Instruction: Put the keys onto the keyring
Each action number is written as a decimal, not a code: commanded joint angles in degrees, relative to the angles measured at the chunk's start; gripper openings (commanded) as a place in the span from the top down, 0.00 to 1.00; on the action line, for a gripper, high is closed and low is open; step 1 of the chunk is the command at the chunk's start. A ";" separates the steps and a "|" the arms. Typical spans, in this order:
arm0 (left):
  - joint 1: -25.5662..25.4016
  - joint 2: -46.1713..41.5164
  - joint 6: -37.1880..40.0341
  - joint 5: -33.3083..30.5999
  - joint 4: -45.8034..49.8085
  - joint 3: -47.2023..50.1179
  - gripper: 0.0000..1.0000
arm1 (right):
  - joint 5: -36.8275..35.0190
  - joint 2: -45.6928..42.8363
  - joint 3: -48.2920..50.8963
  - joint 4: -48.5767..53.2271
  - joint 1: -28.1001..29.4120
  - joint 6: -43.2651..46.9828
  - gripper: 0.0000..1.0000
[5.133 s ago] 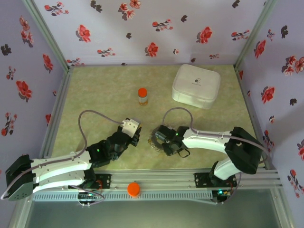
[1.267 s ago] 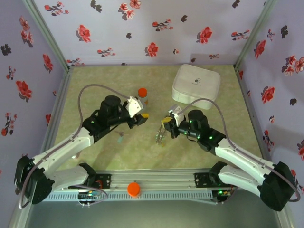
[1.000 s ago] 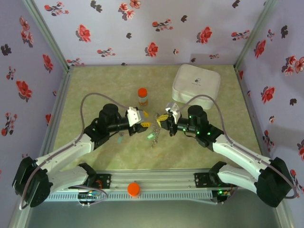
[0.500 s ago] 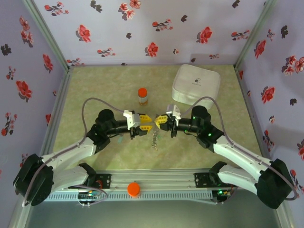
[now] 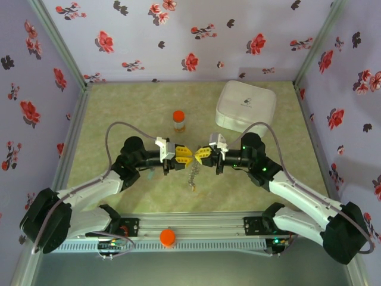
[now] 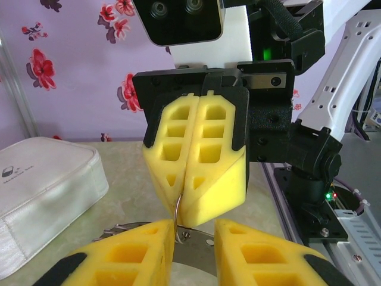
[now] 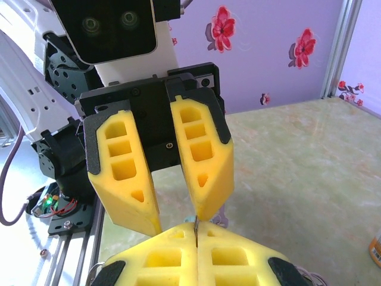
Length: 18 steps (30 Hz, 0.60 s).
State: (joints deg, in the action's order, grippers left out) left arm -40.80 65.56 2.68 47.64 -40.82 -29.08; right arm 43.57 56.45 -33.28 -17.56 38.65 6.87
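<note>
The right pincer (image 6: pixel 181 213) is clenched, its yellow pads pressed flat together on a thin metal wire that pokes out at their tip. This looks to be the edge of the keyring (image 5: pixel 192 174), though the wire is too fine to be sure. The keyring hangs straight down below that tip, over the worktop (image 5: pixel 119 113), and appears edge-on from above. The left pincer (image 7: pixel 177 221) faces the right one nose to nose and is released. Its two pads stand a little apart, and the wire sits in the gap, close to one pad. Beyond the left pincer an orange-capped bottle (image 5: pixel 178 121) stands upright. Beyond the right pincer, further back, a white square box (image 5: pixel 246 107) lies flat on the worktop.
</note>
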 commanded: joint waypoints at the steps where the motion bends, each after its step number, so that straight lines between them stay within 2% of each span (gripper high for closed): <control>1: 0.14 0.55 0.04 1.32 -1.34 0.34 0.74 | 2.32 -0.98 -2.45 -3.41 1.28 -1.32 1.00; 10: 0.01 0.06 1.63 1.10 0.76 0.65 0.76 | 2.22 1.06 -3.49 -4.35 3.53 -1.26 1.00; 12: 0.00 -0.82 2.40 -1.24 0.32 1.32 0.68 | 0.28 0.29 -3.40 -2.65 3.53 0.07 1.00; 15: 0.02 -2.54 5.10 -5.51 2.40 1.71 0.67 | -3.56 -1.75 -3.54 4.00 3.51 4.84 1.00; 18: 0.01 -3.08 5.90 -5.72 3.66 1.57 0.68 | -4.03 -3.47 -2.88 5.08 3.53 5.66 1.00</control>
State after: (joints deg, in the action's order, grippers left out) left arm -40.60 63.70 6.00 44.36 -38.37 -27.97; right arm 40.84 55.55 -34.37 -13.23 41.71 9.54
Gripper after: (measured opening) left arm 0.330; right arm 0.065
